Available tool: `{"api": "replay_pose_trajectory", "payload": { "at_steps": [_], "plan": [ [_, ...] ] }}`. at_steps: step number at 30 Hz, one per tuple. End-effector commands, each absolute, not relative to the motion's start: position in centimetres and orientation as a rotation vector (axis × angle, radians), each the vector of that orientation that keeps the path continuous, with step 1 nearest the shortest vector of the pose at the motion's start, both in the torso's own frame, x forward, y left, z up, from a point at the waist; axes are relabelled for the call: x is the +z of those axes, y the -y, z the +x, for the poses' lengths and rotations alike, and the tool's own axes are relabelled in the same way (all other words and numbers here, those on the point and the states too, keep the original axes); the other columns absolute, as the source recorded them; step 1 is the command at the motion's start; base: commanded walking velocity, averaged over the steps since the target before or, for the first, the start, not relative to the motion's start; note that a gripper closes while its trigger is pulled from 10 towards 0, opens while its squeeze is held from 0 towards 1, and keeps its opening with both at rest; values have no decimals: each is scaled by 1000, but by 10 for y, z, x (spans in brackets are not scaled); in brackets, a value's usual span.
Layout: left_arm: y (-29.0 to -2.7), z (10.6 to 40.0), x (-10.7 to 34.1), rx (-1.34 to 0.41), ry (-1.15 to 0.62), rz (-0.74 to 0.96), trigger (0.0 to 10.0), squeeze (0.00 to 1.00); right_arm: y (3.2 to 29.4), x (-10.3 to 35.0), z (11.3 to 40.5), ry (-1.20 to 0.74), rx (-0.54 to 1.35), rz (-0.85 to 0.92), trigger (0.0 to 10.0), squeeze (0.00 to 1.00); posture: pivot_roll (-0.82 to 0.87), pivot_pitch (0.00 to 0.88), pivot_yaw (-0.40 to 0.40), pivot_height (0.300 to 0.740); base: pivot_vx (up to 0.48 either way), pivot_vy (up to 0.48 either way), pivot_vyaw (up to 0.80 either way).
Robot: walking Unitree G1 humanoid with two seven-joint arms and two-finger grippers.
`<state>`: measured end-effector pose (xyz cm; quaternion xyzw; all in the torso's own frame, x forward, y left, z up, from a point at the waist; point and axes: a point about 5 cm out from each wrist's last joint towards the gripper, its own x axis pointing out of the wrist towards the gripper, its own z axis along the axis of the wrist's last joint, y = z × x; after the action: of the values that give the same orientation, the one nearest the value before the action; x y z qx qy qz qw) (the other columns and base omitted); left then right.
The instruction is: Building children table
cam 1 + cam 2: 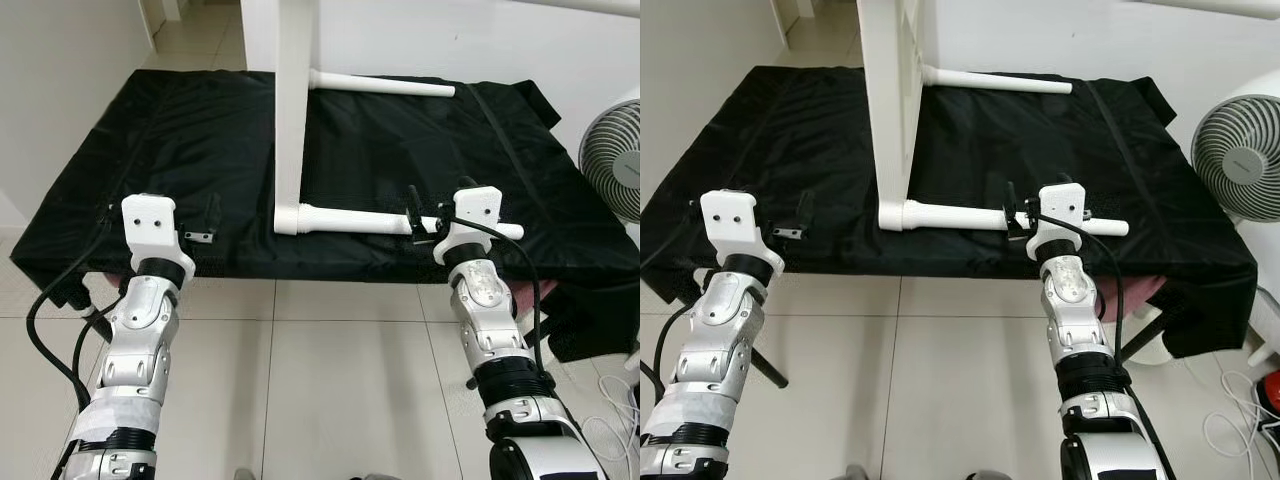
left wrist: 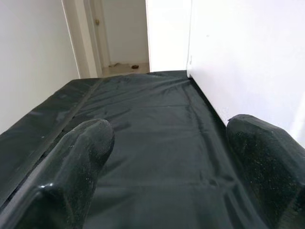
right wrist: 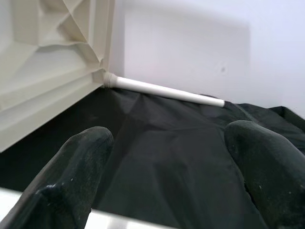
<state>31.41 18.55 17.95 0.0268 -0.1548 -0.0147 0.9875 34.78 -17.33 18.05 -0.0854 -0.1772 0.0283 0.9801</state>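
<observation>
A low desk covered in a black cloth stands before me, and on it the white children's tabletop is propped upright on its edge. Two white legs are fitted to it and lie level over the cloth: the near leg reaches toward my right side, and the far leg runs along the back by the white wall. My right tool is over the near leg, close to its free end, with its two black fingers spread apart and gripping nothing; the near leg shows as a pale strip just beneath them, and the far leg lies beyond. My left tool is at the front edge of the desk on my left, well apart from the tabletop, its fingers also spread wide and empty above the cloth. A small metal bracket on my left tool holds its finger. A white fan stands off to the right on the tiled floor.
</observation>
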Motion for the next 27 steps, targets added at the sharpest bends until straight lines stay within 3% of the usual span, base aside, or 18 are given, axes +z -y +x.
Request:
{"api": "replay_pose_trajectory", "payload": {
  "at_steps": [1,27],
  "plan": [
    [-188,314,179,-10,302,48,10000,0,169,184,350,368,78,-173,10000,0,-6,116,-1,740,341,0,0],
    [-189,314,180,6,301,35,10000,0,166,187,353,367,119,-191,10000,0,-12,118,-12,740,338,0,0]
  ]
}}
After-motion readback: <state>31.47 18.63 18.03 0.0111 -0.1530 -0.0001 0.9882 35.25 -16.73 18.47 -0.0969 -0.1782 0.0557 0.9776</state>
